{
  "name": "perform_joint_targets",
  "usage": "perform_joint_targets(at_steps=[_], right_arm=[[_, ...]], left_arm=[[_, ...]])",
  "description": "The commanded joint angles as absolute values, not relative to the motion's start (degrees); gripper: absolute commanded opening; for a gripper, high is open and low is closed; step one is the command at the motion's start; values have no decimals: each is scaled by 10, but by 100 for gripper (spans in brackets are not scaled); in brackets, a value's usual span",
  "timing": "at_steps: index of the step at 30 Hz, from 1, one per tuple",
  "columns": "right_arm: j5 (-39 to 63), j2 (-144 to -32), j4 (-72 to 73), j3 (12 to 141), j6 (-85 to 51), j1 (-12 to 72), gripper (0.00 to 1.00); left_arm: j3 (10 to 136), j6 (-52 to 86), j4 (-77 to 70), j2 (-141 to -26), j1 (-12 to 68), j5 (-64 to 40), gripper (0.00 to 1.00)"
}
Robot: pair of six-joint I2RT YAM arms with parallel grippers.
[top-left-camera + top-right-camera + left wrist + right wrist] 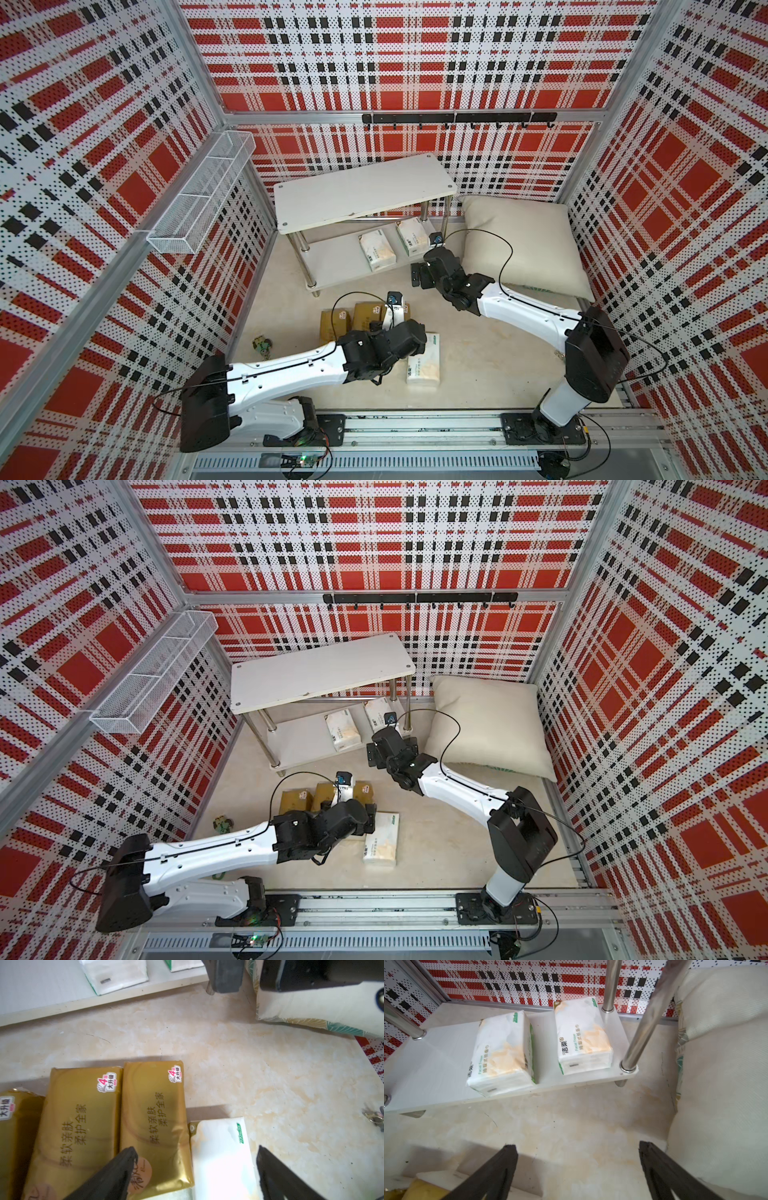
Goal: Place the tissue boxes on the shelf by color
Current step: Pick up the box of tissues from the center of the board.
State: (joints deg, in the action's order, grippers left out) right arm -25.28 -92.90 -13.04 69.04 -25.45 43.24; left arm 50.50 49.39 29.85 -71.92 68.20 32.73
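The shelf [361,189] stands at the back, and two white tissue boxes [502,1053] [583,1036] lie side by side on its lower board [436,1068]. On the floor in front lie three gold tissue boxes [83,1115] [153,1115] [12,1126] in a row, with a white one [222,1157] beside them. My left gripper [195,1159] hangs open just above them, one finger over the nearest gold box and the other past the white box's far side. My right gripper [577,1153] is open over bare floor in front of the shelf's lower board, holding nothing.
A large cream pillow [523,245] lies right of the shelf, close to my right arm. On the left wall is a white wire basket [199,195], on the back wall a black hook rail [457,118]. A small green trinket [261,345] and a bunch of keys [374,1115] lie on the floor.
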Motion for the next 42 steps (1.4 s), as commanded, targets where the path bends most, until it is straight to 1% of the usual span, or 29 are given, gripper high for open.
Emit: perform_joint_targets(at_steps=[1, 9, 16, 27, 30, 31, 42], right_arm=[[-262, -878, -163, 663, -271, 423, 100], [-263, -811, -215, 605, -276, 403, 100], [-251, -764, -221, 560, -278, 371, 100], [-223, -748, -227, 536, -264, 349, 100], [-219, -745, -222, 530, -264, 347, 100], [-217, -745, -222, 529, -264, 347, 100], [-208, -748, -212, 527, -263, 345, 100]], left_arm=[[532, 516, 306, -740, 710, 324, 95], [538, 569, 303, -779, 744, 266, 93], [546, 616, 309, -798, 762, 217, 92], [579, 677, 396, -855, 787, 237, 92], [580, 685, 398, -873, 791, 228, 93], [579, 687, 398, -878, 792, 224, 99], [567, 684, 397, -895, 789, 234, 99]])
